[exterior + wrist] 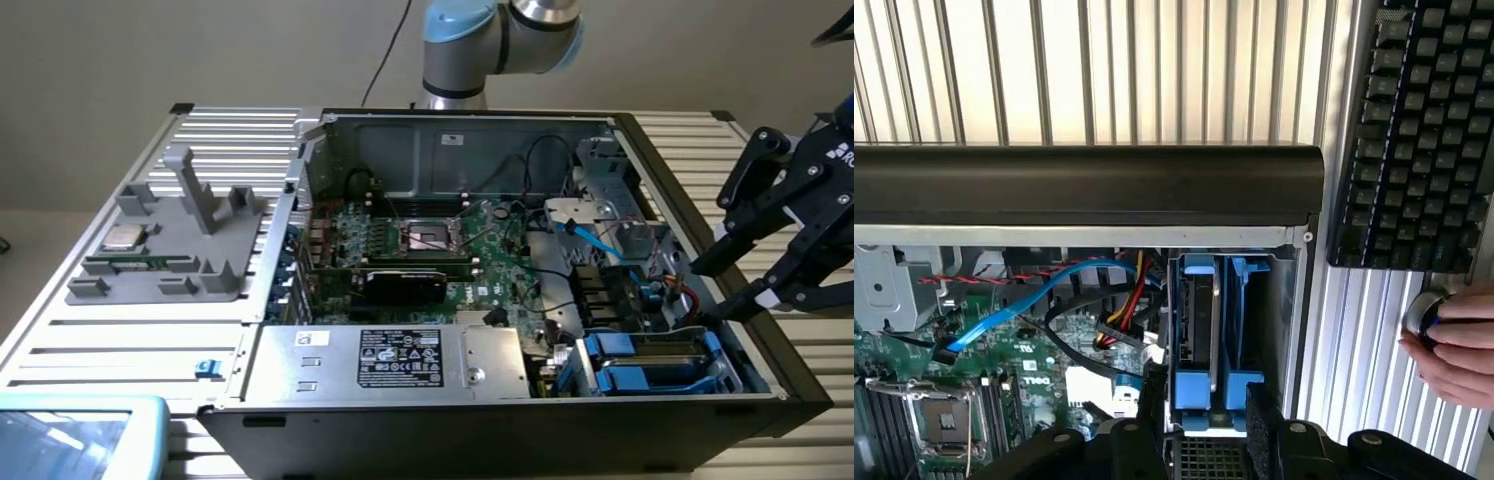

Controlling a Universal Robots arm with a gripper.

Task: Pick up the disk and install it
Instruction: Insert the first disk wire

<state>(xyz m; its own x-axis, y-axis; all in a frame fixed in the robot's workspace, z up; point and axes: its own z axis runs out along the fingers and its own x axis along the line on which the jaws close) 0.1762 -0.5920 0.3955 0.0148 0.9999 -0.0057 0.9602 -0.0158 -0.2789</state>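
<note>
Slatted metal table (120,340), open PC case (441,440) on it. Keyboard (1414,130) lies outside the case wall, and a person's hand (1454,345) rests on the table beyond it.

My gripper (731,285) hangs over the case's corner bay. Fingers (1264,420) parted to a middling width, nothing between them, touching nothing.

Disk (1199,320): stands on edge in its blue frame, down in the bay directly below my fingers. One finger lines up either side of it. A second blue frame (1249,320) sits just beside it, on the case-wall side.

Step, as I judge it: lining up over the disk's frame.

Doing it well:
- Keep both fingers square to the frame's long sides. A skewed grip would likely jam it against the bay rails.
- Bear on the blue frame's ends, not the neighbouring frame. The gap between the two looks tight.
- Blue cable (1034,300) and the orange bundle lie near the finger on the board side. Stay vertical so nothing snags.
- Mind the black case wall close on the other side.
</note>
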